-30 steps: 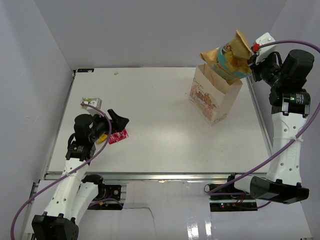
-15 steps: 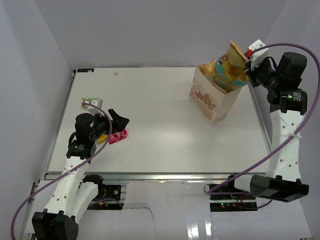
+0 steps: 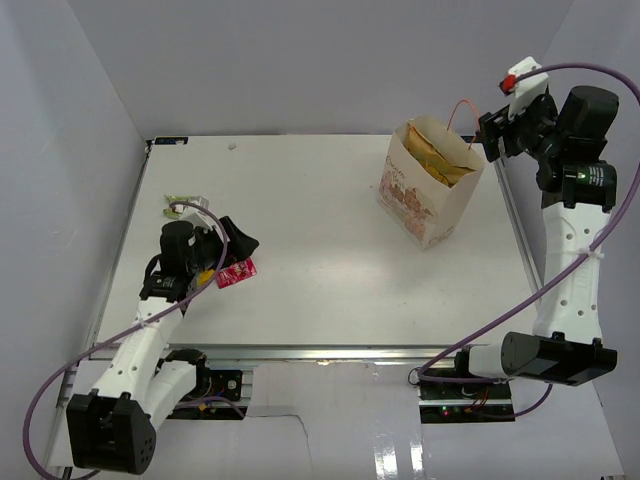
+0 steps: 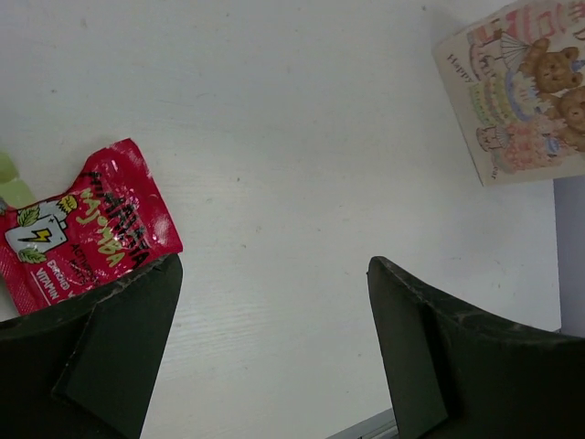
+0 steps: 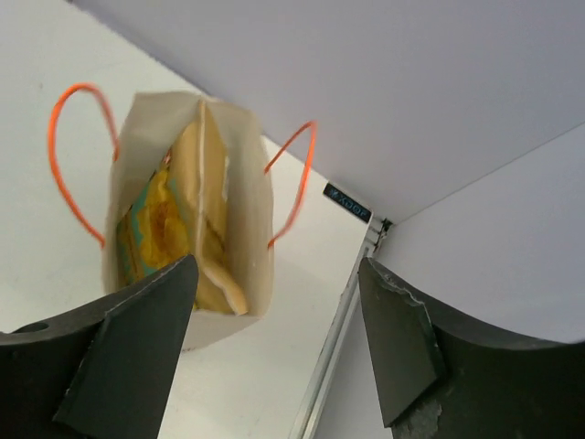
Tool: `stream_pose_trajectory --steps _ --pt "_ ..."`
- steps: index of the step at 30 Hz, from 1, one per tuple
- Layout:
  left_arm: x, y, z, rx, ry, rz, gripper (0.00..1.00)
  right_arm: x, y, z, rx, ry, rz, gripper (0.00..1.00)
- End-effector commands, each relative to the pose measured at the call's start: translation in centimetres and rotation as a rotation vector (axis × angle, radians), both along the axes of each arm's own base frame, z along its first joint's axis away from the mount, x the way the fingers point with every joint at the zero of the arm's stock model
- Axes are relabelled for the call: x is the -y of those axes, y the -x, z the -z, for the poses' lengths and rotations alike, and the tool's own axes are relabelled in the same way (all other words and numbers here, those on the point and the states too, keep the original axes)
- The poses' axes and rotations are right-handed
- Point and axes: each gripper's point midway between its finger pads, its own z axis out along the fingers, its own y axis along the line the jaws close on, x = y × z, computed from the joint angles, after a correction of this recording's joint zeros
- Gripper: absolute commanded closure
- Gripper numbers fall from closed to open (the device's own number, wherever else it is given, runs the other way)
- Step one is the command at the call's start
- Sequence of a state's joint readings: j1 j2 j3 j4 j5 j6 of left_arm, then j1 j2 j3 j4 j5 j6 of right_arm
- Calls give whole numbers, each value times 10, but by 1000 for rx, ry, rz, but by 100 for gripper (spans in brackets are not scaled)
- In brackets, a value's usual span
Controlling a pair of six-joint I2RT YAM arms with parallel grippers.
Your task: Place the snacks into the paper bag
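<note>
Paper bag (image 3: 425,205): stood upright at 2 o'clock on the table (image 3: 320,290), with its thin orange handles raised and its printed side turned toward 7 o'clock.
Chip bag (image 3: 440,165): seen inside the paper bag, tan-gold with a blue label, standing on edge.
Right gripper (image 3: 490,135): held in the air at 2 o'clock of the bag's mouth, with the fingers spread wide and nothing gripped.
Left gripper (image 3: 228,240): held low at 9 o'clock of the table, with the fingers spread wide and nothing gripped.
Pink-red packet (image 3: 236,272): laid flat at 6 o'clock of the left gripper, just beside one finger.
Green packet (image 3: 183,207): laid at 10 o'clock of the left gripper, apart from it.
</note>
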State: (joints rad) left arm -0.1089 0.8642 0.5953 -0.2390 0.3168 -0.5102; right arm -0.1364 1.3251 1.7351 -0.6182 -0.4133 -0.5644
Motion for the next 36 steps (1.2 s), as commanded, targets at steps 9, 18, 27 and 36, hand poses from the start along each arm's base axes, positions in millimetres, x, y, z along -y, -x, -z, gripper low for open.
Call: stream_pose_trajectory --steps 9,18,27,36 --pt "-37 -1 69 -421 -75 -303 15 -107 65 -72 95 -213 -583 17" --pt "-51 -37 86 -511 -196 -374 15 -158 72 21 -127 -191 -656 17" --pt "-46 -49 112 -725 -380 -500 11 -168 79 51 -190 -220 -668 17" --pt "-45 -39 135 -856 -523 -570 13 -170 82 62 -213 -241 -675 18"
